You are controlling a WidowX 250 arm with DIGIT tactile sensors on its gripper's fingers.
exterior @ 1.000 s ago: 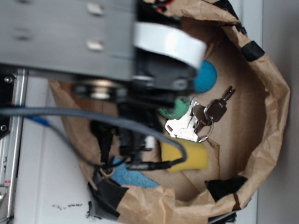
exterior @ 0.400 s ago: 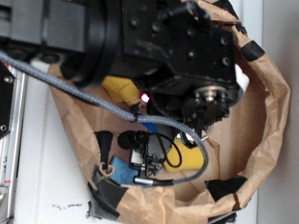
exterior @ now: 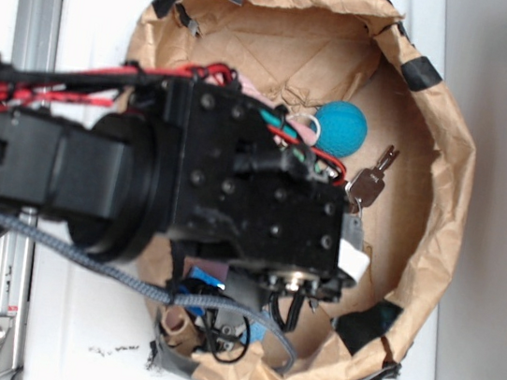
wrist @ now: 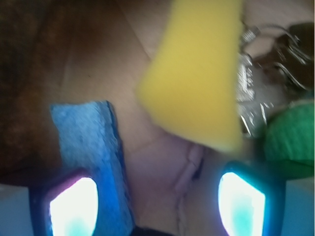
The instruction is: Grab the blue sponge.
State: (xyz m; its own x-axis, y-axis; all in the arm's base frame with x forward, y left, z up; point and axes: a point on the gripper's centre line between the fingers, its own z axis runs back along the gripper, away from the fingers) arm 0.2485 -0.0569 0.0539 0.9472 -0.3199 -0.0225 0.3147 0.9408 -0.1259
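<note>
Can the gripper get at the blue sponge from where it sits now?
Probably yes. In the wrist view the blue sponge lies by one finger of the open gripper, bare paper between the fingers. The yellow sponge sits clear ahead. A small sideways shift should centre it.

Crumpled brown paper bag (exterior: 446,160) patched with black tape on a white bench (exterior: 106,28), black robot arm (exterior: 234,192) reaching into the bag, teal ball (exterior: 341,129) inside near the bag's upper wall, keys (exterior: 369,181) just below the ball, sliver of blue sponge (exterior: 205,285) under the arm at the bag's lower edge
</note>
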